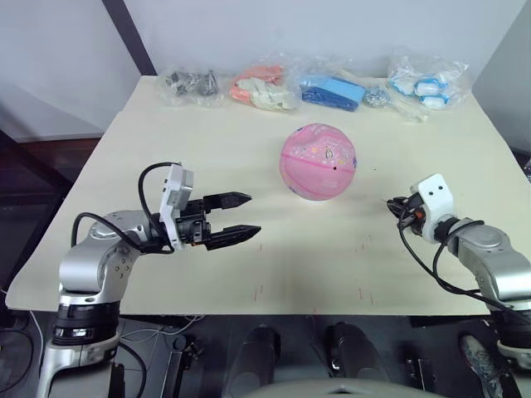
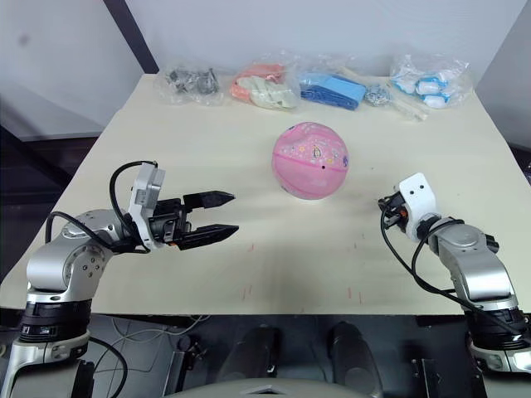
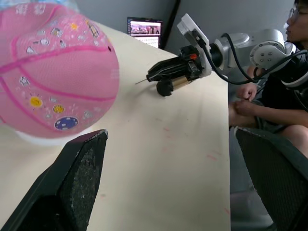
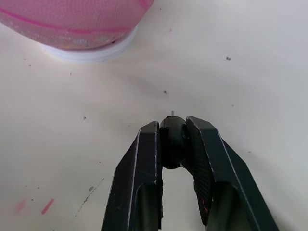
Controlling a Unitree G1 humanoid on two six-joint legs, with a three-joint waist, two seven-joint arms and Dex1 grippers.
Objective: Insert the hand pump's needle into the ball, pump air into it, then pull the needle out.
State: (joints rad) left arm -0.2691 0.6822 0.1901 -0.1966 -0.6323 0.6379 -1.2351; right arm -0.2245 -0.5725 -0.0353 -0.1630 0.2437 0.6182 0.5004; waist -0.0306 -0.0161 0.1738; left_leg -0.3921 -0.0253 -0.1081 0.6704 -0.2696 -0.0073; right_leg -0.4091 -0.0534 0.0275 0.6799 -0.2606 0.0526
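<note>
Ball (image 1: 319, 162) as the landmark, then: pink, sitting on a low white ring on the table (image 1: 249, 157), its dark valve hole showing on the side turned toward the right gripper. Right gripper (image 4: 172, 129) is clamped on the pump's small black fitting, the needle (image 3: 141, 81) poking out ahead of the fingertips and aimed toward the ball but well apart from it. A glimpse of the hand pump (image 3: 179, 83) and its gold barrel sits just behind those fingers in the left wrist view. Left gripper (image 1: 242, 217) hovers on the other side of the ball, jaws spread wide, holding nothing. By my reading nothing has gone in yet: insertion, pumping and pulling out all remain, and lining that thin pin up with the tiny hole looks like the tricky part.
</note>
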